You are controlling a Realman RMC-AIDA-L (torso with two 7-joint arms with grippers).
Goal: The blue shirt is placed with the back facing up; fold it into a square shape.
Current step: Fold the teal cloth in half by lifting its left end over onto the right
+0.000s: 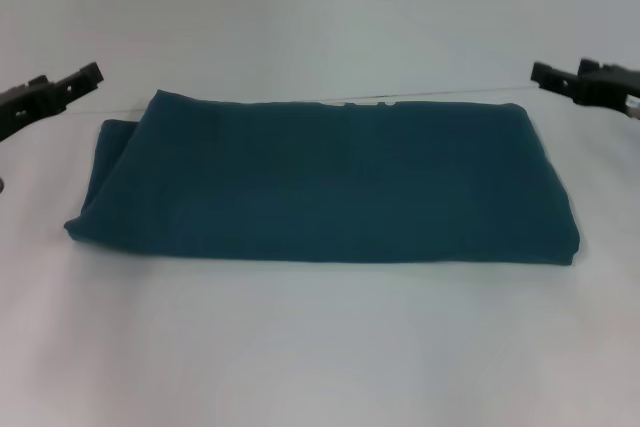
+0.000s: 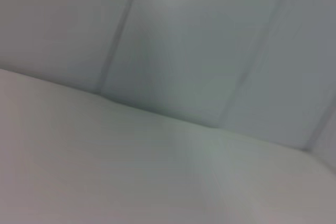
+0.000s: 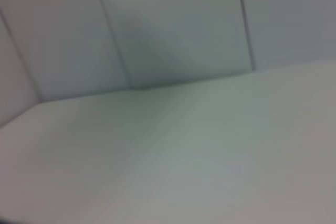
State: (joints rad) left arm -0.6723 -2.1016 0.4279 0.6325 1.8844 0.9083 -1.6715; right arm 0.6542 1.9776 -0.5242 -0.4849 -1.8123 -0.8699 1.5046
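- Teal-blue soft cotton shirt (image 1: 325, 187), short-sleeved by its make but now folded into a wide rectangular bundle, lies flat on my white table (image 1: 320, 347), about in the middle of it.
- Its plain side faces up; along the far edge a thin strip of off-white lettering (image 1: 352, 103) peeks out from the fold.
- At the left end the layers do not line up: a lower layer sticks out past the upper one, giving a stepped corner. The right end is neater, with a rounded near corner.
- My left gripper (image 1: 92, 75) hangs at the left edge of the head view, beyond the shirt's far left corner and apart from the cloth. It holds nothing; I cannot tell how far its fingers are parted.
- My right gripper (image 1: 540, 72) hangs at the right edge, beyond the far right corner, also clear of the cloth and holding nothing; its finger spread I cannot tell either.
- Both wrist views show only bare white table and pale wall panels (image 2: 199, 40).
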